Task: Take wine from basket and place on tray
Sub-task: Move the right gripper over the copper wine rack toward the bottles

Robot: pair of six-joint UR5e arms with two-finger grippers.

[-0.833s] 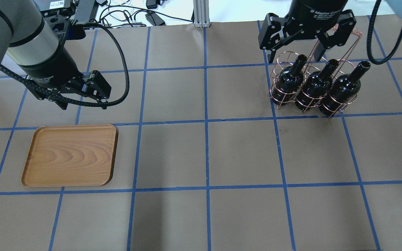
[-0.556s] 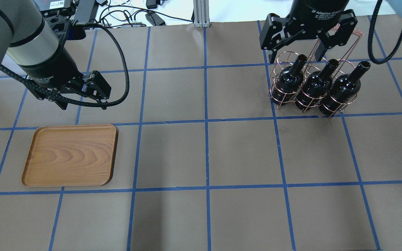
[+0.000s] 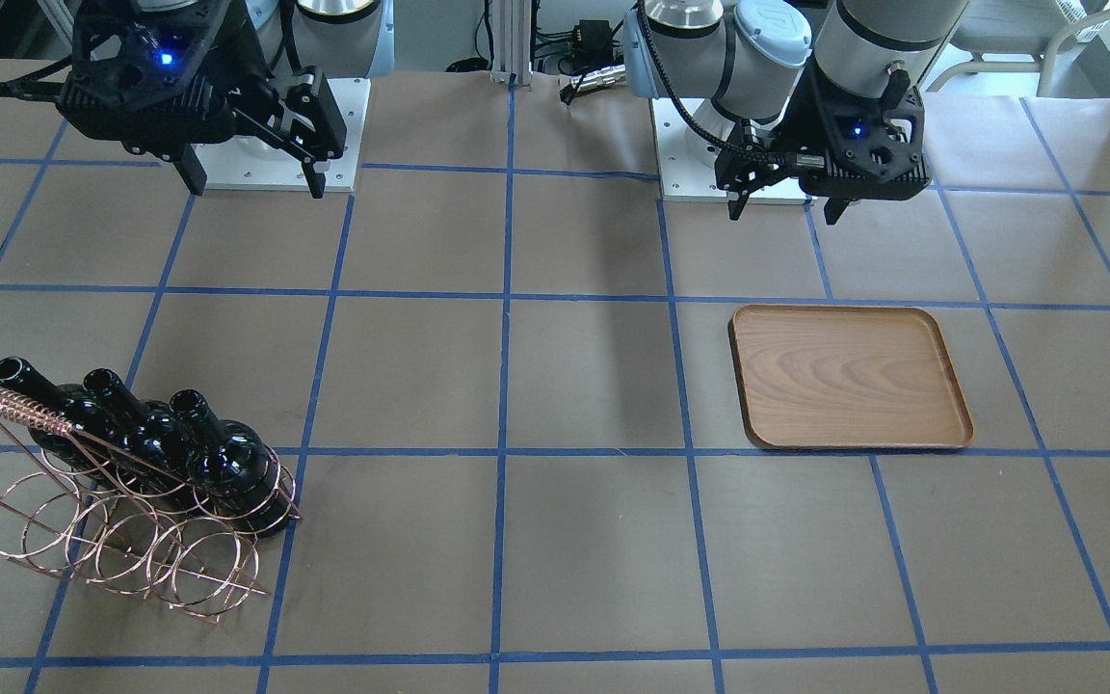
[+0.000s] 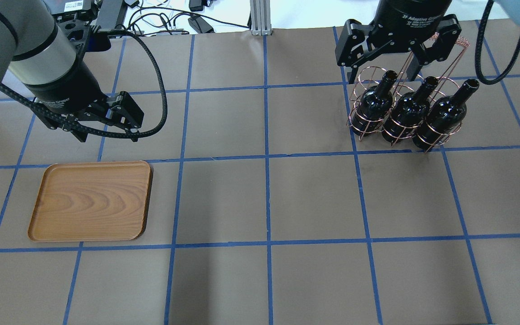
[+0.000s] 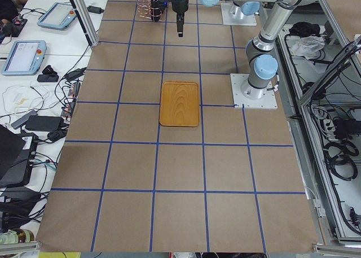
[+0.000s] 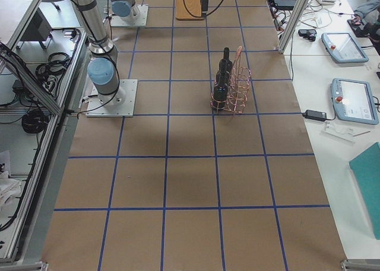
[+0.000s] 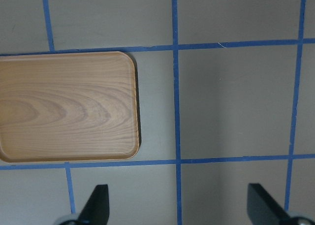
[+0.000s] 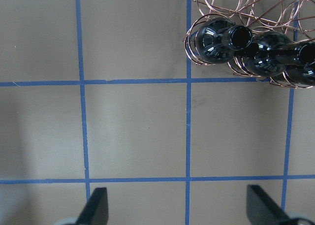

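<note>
Shows left end effector [image 4: 109,134] released at 12 o'clock from the tray [image 4: 90,201], at 8 o'clock on the table [image 4: 264,203]. Finds three bottles [image 4: 370,106] upright in the basket [image 3: 15,407] at 2 o'clock, with right end effector [image 8: 177,208] released too, basket at 1 o'clock in wrist view

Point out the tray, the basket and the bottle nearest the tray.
tray [image 4: 90,201]: overhead exterior view, bare wood centre.
basket [image 3: 15,409]: exterior front-facing view, twisted wire handle.
bottle nearest the tray [image 4: 373,104]: overhead exterior view, its shoulder.

tray [image 7: 64,107] cut by left edge, basket [image 8: 222,2] cut by top edge
</note>
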